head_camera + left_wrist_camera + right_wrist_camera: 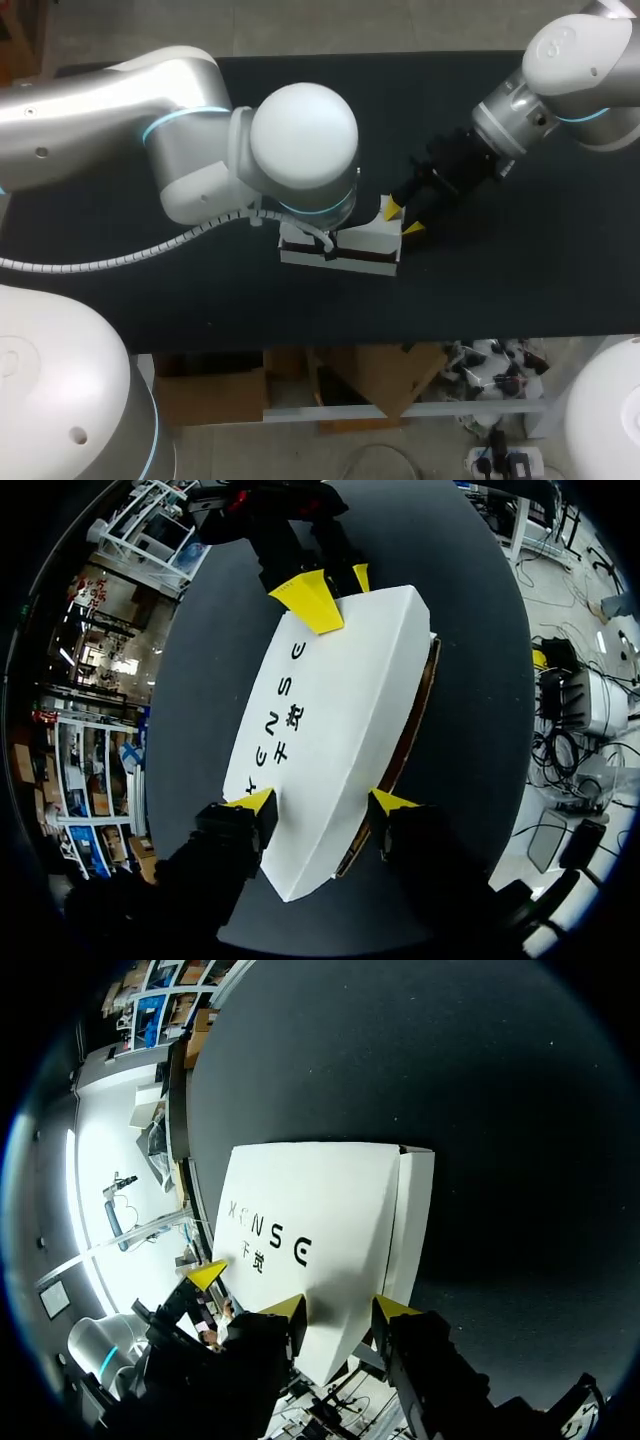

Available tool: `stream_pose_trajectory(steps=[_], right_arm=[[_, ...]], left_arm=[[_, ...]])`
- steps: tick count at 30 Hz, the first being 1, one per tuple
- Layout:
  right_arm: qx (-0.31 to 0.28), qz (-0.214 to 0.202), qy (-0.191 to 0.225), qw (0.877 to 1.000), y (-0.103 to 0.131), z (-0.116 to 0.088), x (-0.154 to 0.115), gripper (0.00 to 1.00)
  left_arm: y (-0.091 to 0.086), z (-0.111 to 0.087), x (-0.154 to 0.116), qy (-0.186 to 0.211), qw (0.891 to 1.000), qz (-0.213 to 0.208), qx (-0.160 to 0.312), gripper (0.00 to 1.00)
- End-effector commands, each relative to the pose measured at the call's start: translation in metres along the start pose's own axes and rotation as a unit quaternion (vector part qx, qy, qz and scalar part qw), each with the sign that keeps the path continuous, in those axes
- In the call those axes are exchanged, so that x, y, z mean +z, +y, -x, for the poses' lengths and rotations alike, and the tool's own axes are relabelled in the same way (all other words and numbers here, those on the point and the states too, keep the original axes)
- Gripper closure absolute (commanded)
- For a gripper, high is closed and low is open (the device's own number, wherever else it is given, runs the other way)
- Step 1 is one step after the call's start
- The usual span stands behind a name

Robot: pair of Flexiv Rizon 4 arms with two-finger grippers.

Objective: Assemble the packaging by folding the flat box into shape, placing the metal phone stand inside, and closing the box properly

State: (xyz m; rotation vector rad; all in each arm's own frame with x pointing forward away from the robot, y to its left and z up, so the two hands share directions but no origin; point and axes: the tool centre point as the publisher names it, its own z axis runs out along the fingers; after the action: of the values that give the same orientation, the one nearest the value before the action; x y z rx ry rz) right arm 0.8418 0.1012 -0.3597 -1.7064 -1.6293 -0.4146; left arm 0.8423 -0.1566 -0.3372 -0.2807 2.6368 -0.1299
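While my left gripper (322, 802) clamps both long sides of the white rectangular cardboard box (340, 680) lying on the black table (520, 280), my right gripper (337, 1307) pinches its far end. Risk: opposed pulling could crush a wall or tear that end; the metal phone stand is not visible.

The left gripper (322, 801) clasped the white box (340, 710) from both sides. The right gripper (335, 588) pinched its far end.
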Motion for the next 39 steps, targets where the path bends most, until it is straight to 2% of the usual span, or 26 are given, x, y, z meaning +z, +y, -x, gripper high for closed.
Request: stream_pose_trajectory(steps=[1,16,24,39], right_arm=[[0.000,-0.001,0.000,1.000,0.000,0.000,0.000,0.56],[0.000,-0.001,0.000,1.000,0.000,0.000,0.000,0.57],[0.000,-0.001,0.000,1.000,0.000,0.000,0.000,0.57],[0.000,-0.001,0.000,1.000,0.000,0.000,0.000,0.57]], left_arm=[[-0.005,-0.002,0.004,-0.006,1.000,0.005,-0.002,0.47],[-0.008,-0.005,0.002,-0.018,1.000,-0.005,-0.016,0.55],[-0.011,-0.006,0.000,-0.022,0.999,-0.014,-0.026,0.65],[-0.017,-0.011,-0.002,-0.033,0.999,-0.026,-0.029,0.72]])
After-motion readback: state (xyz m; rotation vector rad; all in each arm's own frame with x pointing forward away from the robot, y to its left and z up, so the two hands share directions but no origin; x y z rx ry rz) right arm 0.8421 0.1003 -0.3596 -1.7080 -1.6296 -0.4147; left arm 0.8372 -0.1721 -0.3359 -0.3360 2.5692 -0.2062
